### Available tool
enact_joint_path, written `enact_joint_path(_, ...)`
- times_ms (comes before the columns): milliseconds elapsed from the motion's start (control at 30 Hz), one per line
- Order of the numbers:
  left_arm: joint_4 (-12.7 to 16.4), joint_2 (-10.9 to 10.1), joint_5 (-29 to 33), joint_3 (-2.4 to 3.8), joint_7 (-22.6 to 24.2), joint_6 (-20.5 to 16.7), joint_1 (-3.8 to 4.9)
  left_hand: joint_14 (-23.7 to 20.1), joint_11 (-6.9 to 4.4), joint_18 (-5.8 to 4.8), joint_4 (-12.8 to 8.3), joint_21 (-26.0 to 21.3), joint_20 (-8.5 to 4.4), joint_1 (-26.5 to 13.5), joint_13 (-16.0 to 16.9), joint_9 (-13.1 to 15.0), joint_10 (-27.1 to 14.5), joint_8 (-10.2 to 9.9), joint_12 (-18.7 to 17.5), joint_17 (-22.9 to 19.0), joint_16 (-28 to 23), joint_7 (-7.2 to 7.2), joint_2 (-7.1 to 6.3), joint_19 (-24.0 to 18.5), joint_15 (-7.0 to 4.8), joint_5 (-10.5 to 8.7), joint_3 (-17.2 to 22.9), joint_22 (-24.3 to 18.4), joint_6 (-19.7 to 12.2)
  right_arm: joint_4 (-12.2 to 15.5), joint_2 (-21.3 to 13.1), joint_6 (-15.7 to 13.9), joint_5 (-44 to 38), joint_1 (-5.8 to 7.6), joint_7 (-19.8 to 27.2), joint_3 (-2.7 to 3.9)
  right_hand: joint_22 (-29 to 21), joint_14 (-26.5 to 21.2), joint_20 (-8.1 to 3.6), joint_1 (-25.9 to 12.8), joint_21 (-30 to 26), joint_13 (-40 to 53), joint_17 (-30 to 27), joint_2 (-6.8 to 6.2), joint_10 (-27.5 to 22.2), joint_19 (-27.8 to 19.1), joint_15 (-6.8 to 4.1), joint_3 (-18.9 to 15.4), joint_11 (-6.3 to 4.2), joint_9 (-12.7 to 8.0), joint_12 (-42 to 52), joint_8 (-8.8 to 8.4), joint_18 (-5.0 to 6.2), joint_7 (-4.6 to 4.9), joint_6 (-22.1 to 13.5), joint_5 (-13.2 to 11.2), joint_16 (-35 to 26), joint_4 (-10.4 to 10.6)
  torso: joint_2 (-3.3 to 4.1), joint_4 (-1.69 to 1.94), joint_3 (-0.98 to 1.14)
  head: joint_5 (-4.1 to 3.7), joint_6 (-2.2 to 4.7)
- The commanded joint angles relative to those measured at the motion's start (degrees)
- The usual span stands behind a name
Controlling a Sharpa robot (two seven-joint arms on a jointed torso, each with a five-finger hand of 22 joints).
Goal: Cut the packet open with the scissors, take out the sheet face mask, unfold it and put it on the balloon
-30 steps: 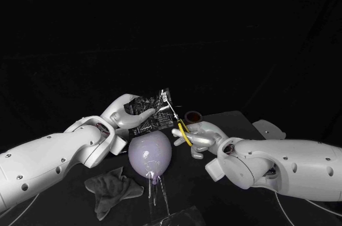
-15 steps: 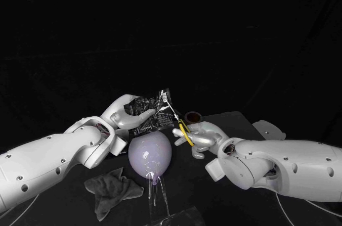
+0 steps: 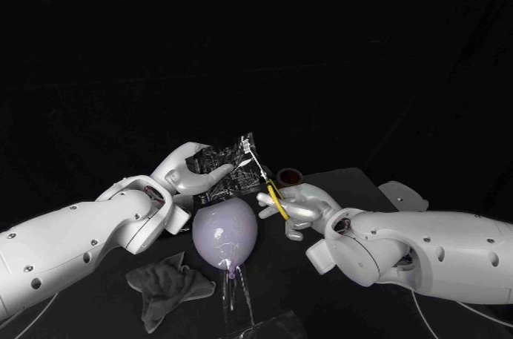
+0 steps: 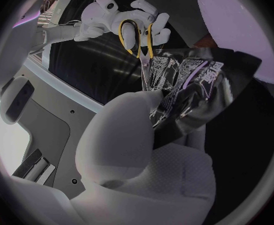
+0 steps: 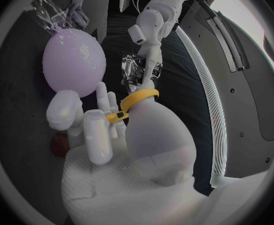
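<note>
Dim scene, black all round the balloon point(image 3: 225, 234); small glints of glare on its skin; the wrist views bend straight edges near their rims.

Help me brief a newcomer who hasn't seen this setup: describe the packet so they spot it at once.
Find the pale purple balloon in front of the robot. Just beyond it the left hand holds up the packet, with the yellow-handled scissors in the right hand at its edge. It is the one dark, shiny, flat pouch with pale print, unlike the crumpled grey cloth.
</note>
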Motion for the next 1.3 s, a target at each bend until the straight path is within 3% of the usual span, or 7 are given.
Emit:
enact_joint_path(33,0.4,0.1,-0.4,-0.01,1.1,0.4,-0.03,0.0,0.00,1.15,-0.3,0.3,-0.05,0.2,0.0,2.6,0.3,0.2,-0.3,0.1,-0.1,-0.06,0.20,0.2,-0.53,0.22,-0.1,0.0,0.6,0.1,0.2,1.5,-0.4,0.18,1.5,0.23,-0.8,1.6,0.45,-0.9,-1.3,-0.7,-0.8,-0.25,-1.8,-0.9,0.72,-1.5,0.65,-0.3,-0.9,-0.68,0.50,3.90,-3.4,-0.2,-0.4,0.0,0.02,-0.01,0.02,0.03,0.01)
enact_joint_path(500,0.0,0.1,-2.2,-0.01,1.5,-0.3,-0.03,0.1,-0.01,1.14,-0.4,0.4,-0.08,0.1,0.0,2.6,0.3,0.2,-0.3,0.1,-0.1,-0.07,0.16,0.2,-0.54,0.22,-0.1,0.0,0.6,-0.1,-0.2,2.6,-1.1,1.45,0.1,0.37,-1.2,1.5,0.90,-1.1,-1.8,-1.2,-0.9,-0.35,-2.5,-1.2,1.02,-1.6,0.93,-0.5,-1.2,-0.74,0.71,4.17,-3.6,-0.2,-0.4,0.1,-0.01,0.02,-0.03,0.08,-0.11)
enact_joint_path(900,-0.6,0.3,-3.7,-0.01,1.6,-0.5,-0.03,0.1,-0.02,1.13,-0.5,0.4,-0.10,0.1,0.0,2.7,0.3,0.2,-0.3,0.1,-0.2,-0.08,0.12,0.2,-0.55,0.22,0.0,0.0,0.6,1.4,-1.3,4.5,-2.5,1.91,-1.5,0.37,-1.7,1.3,1.42,-1.7,-2.6,-2.0,-1.4,-0.95,-3.5,-1.7,1.30,-1.6,1.22,-0.8,-1.4,-0.79,1.02,4.44,-3.8,-0.2,-0.5,0.4,-0.01,-0.03,0.04,0.41,-0.20)
enact_joint_path(1000,-0.6,0.4,-3.8,-0.01,1.7,-0.6,-0.03,0.1,-0.02,1.13,-0.5,0.4,-0.10,0.1,0.0,2.7,0.3,0.2,-0.3,0.1,-0.2,-0.08,0.12,0.2,-0.55,0.22,0.0,0.0,0.6,1.3,-1.4,5.0,-2.7,2.23,-1.9,0.37,-2.8,0.8,1.78,-2.3,-4.0,-2.7,-2.9,-1.70,-4.6,-2.6,1.56,-1.3,1.54,-1.0,-1.4,-1.02,1.39,4.74,-4.4,-0.2,-1.1,1.0,0.00,-0.04,0.02,0.30,-0.24)
enact_joint_path(1200,-0.4,0.4,-4.0,-0.01,1.7,-0.5,-0.03,0.1,-0.02,1.13,-0.5,0.4,-0.10,0.1,0.0,2.7,0.3,0.2,-0.3,0.1,-0.2,-0.08,0.12,0.2,-0.55,0.22,0.0,0.0,0.6,0.7,-1.0,5.0,-2.5,2.72,-1.8,0.37,-5.2,0.0,2.58,-4.5,-7.2,-4.6,-4.8,-4.87,-7.3,-4.3,2.42,2.4,2.27,-1.7,-1.2,-1.03,2.06,5.68,-7.3,-0.2,-1.8,2.2,0.04,0.01,0.02,0.10,-0.08)
enact_joint_path(1300,-0.2,0.5,-4.0,-0.01,1.7,-0.5,-0.03,0.1,-0.02,1.13,-0.6,0.5,-0.10,0.1,0.0,2.7,0.4,0.2,-0.3,0.1,-0.2,-0.08,0.11,0.2,-0.55,0.22,0.0,0.0,0.6,0.3,-0.7,4.8,-2.4,3.00,-1.8,0.37,-5.4,0.0,2.64,-4.8,-7.4,-4.8,-4.8,-5.20,-7.5,-4.4,2.36,3.0,2.45,-1.7,-1.2,-0.90,2.11,5.70,-7.6,-0.2,-1.8,2.3,0.01,0.03,-0.01,0.04,-0.03)
